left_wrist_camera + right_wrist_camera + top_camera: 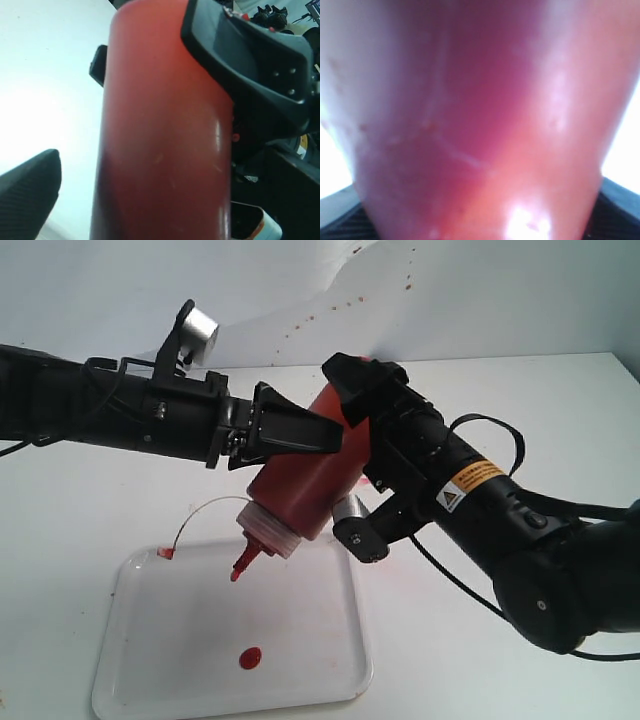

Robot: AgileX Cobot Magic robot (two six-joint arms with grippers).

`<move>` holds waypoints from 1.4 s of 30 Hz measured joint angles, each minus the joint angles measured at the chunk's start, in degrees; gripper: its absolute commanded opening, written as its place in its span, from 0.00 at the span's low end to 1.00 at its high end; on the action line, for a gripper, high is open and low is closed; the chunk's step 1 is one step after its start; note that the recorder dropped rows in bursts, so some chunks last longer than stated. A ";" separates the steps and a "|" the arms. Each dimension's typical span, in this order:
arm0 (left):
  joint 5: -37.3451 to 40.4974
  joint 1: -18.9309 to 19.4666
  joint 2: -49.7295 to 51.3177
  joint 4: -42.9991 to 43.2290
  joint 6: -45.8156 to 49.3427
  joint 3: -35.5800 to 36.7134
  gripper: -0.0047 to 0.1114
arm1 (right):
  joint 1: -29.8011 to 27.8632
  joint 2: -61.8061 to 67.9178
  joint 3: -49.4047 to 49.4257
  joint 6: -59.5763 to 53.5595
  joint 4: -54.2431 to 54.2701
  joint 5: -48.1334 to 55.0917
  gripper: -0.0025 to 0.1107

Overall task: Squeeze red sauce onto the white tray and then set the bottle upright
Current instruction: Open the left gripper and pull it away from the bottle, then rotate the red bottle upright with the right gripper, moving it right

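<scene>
The bottle [305, 485] hangs tilted in the air, its whitish cap and red nozzle [243, 562] pointing down over the white tray [112, 655]. Its tethered tip cap [165, 553] dangles by the tray's far corner. A round blob of red sauce [250, 657] lies on the tray. My right gripper [352, 400] is shut on the bottle's upper end, and the bottle [485, 125] fills its view. My left gripper [318, 435] straddles the bottle's middle. In its view one finger [30, 200] stands clear of the bottle [160, 140]; the other shows dark at the right edge.
The tray sits on a white tabletop [520, 400] before a white backdrop with small red specks [330, 308]. The right arm's black finger [250, 65] and cables cross close behind the bottle. Faint pinkish smears mark the tabletop beyond the tray's far right corner.
</scene>
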 measured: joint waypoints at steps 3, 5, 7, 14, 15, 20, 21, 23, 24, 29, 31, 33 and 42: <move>0.00 1.58 -1.03 0.13 0.11 0.00 0.94 | 0.00 0.00 0.00 0.00 0.00 0.00 0.02; 0.00 3.87 -1.84 0.22 0.11 0.00 0.94 | 0.00 0.00 0.00 0.00 0.00 0.00 0.02; 0.00 6.27 -2.42 0.90 -0.01 0.00 0.94 | 0.00 0.00 0.00 0.00 0.00 0.00 0.02; -3.62 13.28 -2.72 8.41 -13.18 0.00 0.94 | 0.00 0.00 0.00 1.49 0.47 0.11 0.02; -4.49 13.66 -2.72 10.40 -15.41 0.00 0.93 | 0.00 0.00 0.00 3.26 1.05 0.24 0.02; -9.00 13.80 -2.72 17.79 -22.38 0.00 0.74 | 0.00 0.00 0.00 15.76 6.45 1.33 0.02; -9.88 13.80 -2.72 18.61 -23.78 0.00 0.68 | 0.00 0.00 0.00 19.07 7.17 1.74 0.02; -11.15 13.80 -2.72 19.48 -25.05 0.00 0.54 | 0.00 0.00 0.00 26.73 8.04 2.42 0.02; -11.40 13.80 -2.72 19.74 -25.30 0.00 0.47 | 0.00 0.00 0.00 30.13 8.18 2.55 0.02; -11.67 13.80 -2.72 20.28 -25.74 0.00 0.10 | 0.00 0.00 0.00 49.56 8.55 2.88 0.02; -11.67 14.05 -2.72 20.40 -25.85 0.00 0.04 | 0.00 0.00 0.00 57.03 8.80 3.00 0.02; -11.67 14.03 -2.86 21.63 -26.08 0.00 0.04 | 0.00 0.00 0.00 65.67 9.39 3.12 0.02; -16.00 14.07 -10.62 37.08 -35.15 0.00 0.04 | -0.13 0.00 0.69 86.54 11.56 2.83 0.02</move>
